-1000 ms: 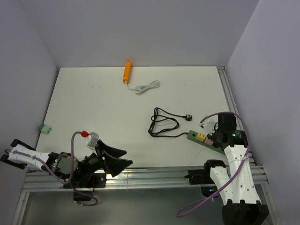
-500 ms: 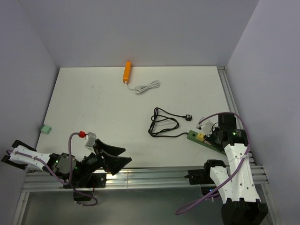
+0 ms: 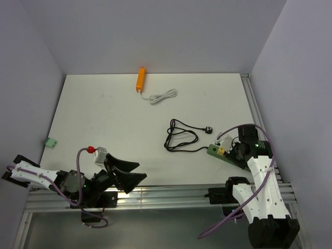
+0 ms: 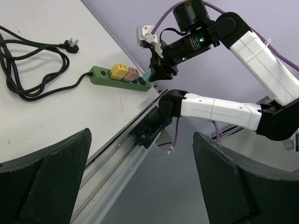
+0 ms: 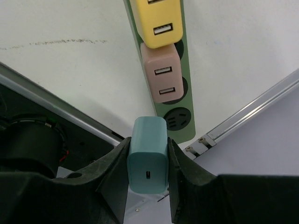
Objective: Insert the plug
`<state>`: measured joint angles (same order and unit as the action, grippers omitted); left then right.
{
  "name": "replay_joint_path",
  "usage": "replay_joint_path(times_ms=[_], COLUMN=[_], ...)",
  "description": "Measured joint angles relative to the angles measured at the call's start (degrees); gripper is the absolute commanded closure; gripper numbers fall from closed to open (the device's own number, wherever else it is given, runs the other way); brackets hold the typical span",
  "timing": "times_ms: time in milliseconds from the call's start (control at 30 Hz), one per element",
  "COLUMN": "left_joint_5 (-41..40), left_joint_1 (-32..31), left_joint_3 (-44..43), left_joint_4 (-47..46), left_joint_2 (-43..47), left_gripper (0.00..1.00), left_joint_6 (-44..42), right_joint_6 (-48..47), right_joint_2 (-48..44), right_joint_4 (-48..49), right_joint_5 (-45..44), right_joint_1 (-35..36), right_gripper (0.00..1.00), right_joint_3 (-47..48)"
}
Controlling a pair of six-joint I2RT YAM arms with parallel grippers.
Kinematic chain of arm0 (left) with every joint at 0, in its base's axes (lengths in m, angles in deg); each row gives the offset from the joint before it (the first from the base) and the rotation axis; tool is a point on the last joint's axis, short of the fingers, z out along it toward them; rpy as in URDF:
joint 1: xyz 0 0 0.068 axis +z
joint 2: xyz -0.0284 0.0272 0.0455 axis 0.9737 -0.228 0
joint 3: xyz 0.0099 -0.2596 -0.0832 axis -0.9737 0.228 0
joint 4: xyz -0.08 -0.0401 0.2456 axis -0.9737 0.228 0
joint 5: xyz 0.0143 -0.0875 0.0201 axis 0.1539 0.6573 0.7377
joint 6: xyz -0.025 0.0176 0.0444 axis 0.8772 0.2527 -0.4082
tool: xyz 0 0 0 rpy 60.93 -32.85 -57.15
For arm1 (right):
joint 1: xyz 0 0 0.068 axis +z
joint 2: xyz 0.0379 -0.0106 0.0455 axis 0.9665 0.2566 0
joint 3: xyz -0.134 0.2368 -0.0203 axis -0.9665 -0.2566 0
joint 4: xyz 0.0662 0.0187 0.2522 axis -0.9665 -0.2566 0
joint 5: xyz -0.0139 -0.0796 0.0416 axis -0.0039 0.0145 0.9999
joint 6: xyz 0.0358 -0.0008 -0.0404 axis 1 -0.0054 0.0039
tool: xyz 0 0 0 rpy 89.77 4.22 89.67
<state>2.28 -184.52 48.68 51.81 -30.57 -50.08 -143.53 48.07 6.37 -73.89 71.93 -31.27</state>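
Note:
My right gripper (image 5: 147, 161) is shut on a teal plug (image 5: 147, 154) and holds it just above the near end of a green power strip (image 5: 186, 70). A yellow plug (image 5: 156, 21) and a pink plug (image 5: 163, 72) sit in the strip. One free socket (image 5: 180, 120) lies just beyond the teal plug. In the top view the strip (image 3: 219, 151) lies at the table's right near edge under the right gripper (image 3: 239, 151). My left gripper (image 3: 127, 174) is open and empty at the near left edge. The left wrist view shows the strip (image 4: 119, 77) and the teal plug (image 4: 147, 74).
A black cable (image 3: 180, 137) runs from the strip to a black plug (image 3: 208, 130) mid-table. An orange block (image 3: 140, 79) with a white cable (image 3: 163, 95) lies at the back. A green piece (image 3: 50, 142) sits at the left wall. Aluminium rails (image 3: 171, 194) border the table.
My right gripper has moved slightly left along the strip with the teal plug. The left arm has barely moved.

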Motion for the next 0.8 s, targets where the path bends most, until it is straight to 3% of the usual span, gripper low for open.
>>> replay_joint_path(times_ms=[467,800], left_joint_5=[-2.03,-2.75], left_joint_1=[0.0,0.0], left_joint_3=[0.26,0.61], left_joint_4=[-0.46,-0.35], left_joint_2=[0.81,1.97], left_gripper=[0.04,0.03], left_joint_6=[-2.08,-2.54], right_joint_6=[-1.6,-5.09], right_joint_2=[4.33,6.88], right_joint_4=[6.62,10.6], right_joint_5=[0.35,1.4], right_joint_1=[-0.68,-5.03], right_gripper=[1.0,1.0], right_joint_3=[-4.28,-4.35])
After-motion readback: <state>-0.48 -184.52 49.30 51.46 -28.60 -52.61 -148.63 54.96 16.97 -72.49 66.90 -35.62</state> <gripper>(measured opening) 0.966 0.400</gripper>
